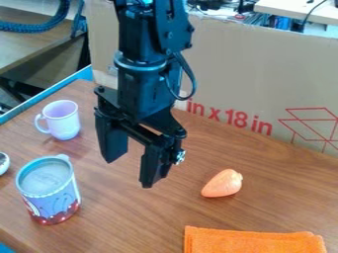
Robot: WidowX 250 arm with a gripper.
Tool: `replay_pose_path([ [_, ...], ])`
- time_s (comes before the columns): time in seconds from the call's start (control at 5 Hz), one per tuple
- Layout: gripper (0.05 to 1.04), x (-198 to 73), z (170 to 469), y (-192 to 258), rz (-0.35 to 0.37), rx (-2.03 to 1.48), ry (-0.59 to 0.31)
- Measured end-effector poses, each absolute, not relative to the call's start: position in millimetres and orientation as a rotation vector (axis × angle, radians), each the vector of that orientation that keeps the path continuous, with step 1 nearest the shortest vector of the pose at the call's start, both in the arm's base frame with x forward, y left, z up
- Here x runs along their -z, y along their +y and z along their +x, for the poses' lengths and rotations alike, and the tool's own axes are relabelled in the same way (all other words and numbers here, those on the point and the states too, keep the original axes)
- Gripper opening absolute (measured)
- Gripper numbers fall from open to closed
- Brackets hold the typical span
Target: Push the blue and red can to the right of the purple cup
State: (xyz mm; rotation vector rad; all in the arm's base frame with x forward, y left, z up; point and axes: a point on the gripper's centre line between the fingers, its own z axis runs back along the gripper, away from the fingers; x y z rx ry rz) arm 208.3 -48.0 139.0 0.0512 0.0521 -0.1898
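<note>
Fuzzy folded cloth (254, 242) lies near tapered vegetable (222, 184); gripper (130, 173) hangs, jaws apart.

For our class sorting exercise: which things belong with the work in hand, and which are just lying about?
Around the open, empty end effector: orange vegetable-shaped object; patterned container; lilac cup.
Lying or standing about: orange cloth; cardboard behind; blue hose, upper left.

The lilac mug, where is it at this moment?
In the camera view, the lilac mug stands upright at the left side of the wooden table, just beyond the patterned canister and to the left of the open gripper.
</note>
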Motion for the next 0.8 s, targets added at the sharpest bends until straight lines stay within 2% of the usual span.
replay_pose_path([
  [0.2,0.996,-133,206,-48,0.053,0.193,0.071],
  [0.6,0.996,-119,155,-9,0.067,0.22,0.124],
  [0.8,0.996,-103,144,9,0.069,0.174,0.209],
])
